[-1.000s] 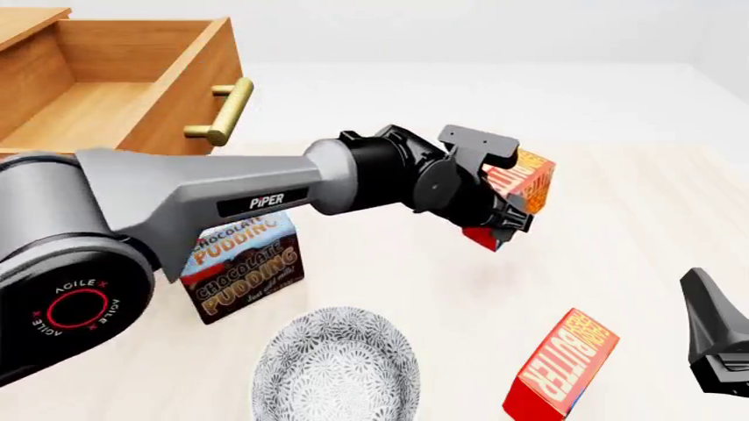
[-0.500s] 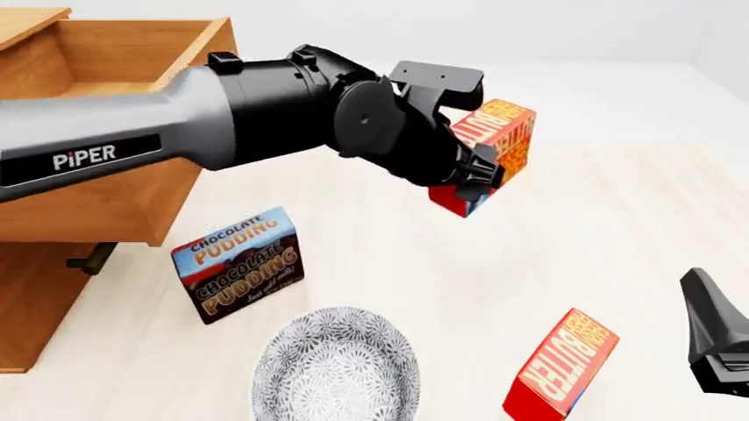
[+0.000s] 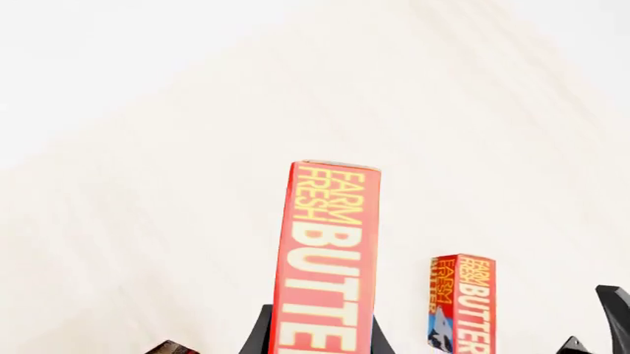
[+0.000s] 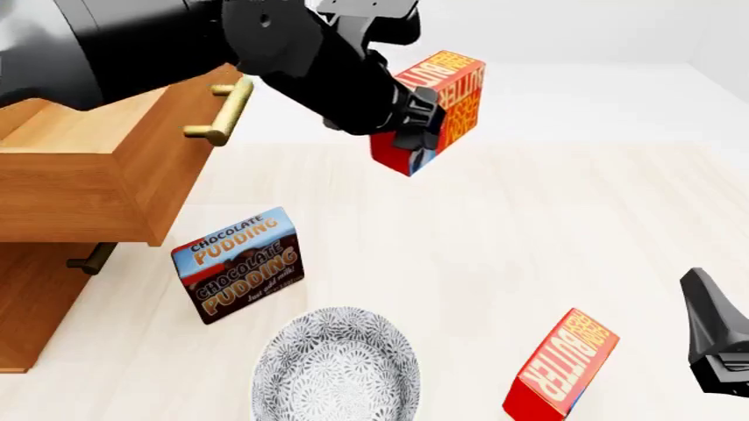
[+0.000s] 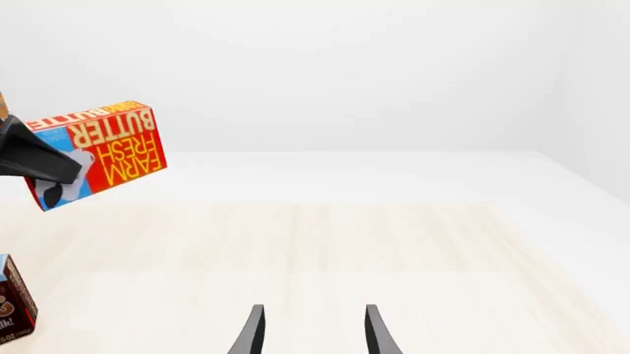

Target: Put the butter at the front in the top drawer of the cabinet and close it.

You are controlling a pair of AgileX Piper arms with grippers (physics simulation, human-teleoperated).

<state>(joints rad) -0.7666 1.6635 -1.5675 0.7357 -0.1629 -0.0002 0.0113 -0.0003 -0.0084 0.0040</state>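
- Plainly, the pale wooden counter (image 4: 562,228) carried everything, with the cabinet (image 4: 30,307) standing at its left edge in the front view.
- The top drawer (image 4: 105,167) of the cabinet stood pulled out, its brass bar handle (image 4: 223,110) facing the middle of the counter; a lower handle (image 4: 88,260) showed beneath the drawer.
- The left arm (image 4: 129,39) reached across above the open drawer, and the left pincer (image 4: 404,132) was clamped on the butter (image 4: 431,110), holding it tilted in the air, well clear of the counter and just to the right of the drawer's handle.
- In the left wrist view the butter (image 3: 328,258) rose between the dark fingers (image 3: 258,335), its narrow red side with yellow lettering facing the camera.
- A patterned grey plate (image 4: 337,364) lay on the counter, in front of the cabinet's right side.
- A chocolate pudding box (image 4: 240,263) stood tilted just beside the cabinet, between the drawer and the plate.
- A second butter box (image 4: 562,367) stood on the counter well to the right of the plate, apart from the cabinet.
- The right pincer (image 5: 313,333) hung low over bare counter with its two fingers spread and nothing between them; in the front view only a dark part of it showed at the right edge, far from the cabinet.
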